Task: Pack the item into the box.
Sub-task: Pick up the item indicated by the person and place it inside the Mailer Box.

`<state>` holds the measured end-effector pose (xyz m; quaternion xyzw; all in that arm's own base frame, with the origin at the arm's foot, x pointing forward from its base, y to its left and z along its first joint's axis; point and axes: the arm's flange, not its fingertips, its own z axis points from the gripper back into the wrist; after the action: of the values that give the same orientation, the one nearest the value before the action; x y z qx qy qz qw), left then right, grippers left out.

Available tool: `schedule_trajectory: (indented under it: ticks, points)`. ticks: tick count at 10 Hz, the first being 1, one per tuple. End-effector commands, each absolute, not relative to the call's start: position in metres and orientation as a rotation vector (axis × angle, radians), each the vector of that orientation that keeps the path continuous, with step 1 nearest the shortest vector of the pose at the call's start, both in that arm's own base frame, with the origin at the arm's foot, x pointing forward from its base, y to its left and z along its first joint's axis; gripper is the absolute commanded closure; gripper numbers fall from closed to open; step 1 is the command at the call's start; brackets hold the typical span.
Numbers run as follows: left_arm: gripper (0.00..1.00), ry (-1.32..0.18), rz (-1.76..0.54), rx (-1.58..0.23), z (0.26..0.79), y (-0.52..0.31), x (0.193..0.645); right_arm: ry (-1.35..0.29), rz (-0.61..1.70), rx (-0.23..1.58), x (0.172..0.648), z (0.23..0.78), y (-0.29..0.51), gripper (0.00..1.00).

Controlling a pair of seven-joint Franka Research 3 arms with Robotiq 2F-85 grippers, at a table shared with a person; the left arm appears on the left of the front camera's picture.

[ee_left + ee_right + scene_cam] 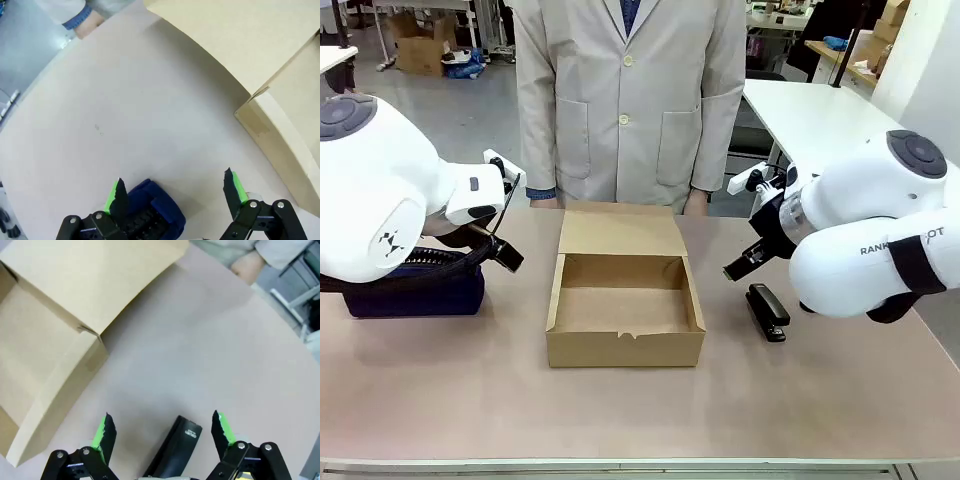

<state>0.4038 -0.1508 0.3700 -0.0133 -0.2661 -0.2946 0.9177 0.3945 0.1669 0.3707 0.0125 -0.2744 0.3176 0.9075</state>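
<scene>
My right gripper (162, 424) hung just above the black stapler (767, 311). Its fingers (220, 427) were spread wide with nothing in them. The stapler lay flat on the table (640, 420), just to the right of the open box (625, 350), and it was not inside yet. My left gripper (175, 184) was spread wide too, over the blue pouch (415, 290). I worried about the stapler's shiny body. If the fingers closed near one end, it could slip or spin away. If I carried it too low, it could bump the box wall and drop outside.
</scene>
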Motion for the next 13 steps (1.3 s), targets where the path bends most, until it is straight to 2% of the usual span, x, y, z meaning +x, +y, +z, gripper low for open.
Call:
schedule_trajectory:
  ticks: [1, 12, 13]
  points:
    - [0.00, -0.547, -0.606, -0.027, 0.370, -0.151, 0.404, -0.566, 0.656, 0.026, 0.394, 0.371, 0.167, 0.00]
    - [0.00, -0.547, -0.606, -0.027, 0.370, -0.151, 0.404, -0.566, 0.657, 0.025, 0.394, 0.371, 0.167, 0.00]
    - [0.00, -0.605, -0.640, -0.004, 0.414, -0.149, 0.382, -0.600, 0.649, -0.013, 0.378, 0.410, 0.160, 0.00]
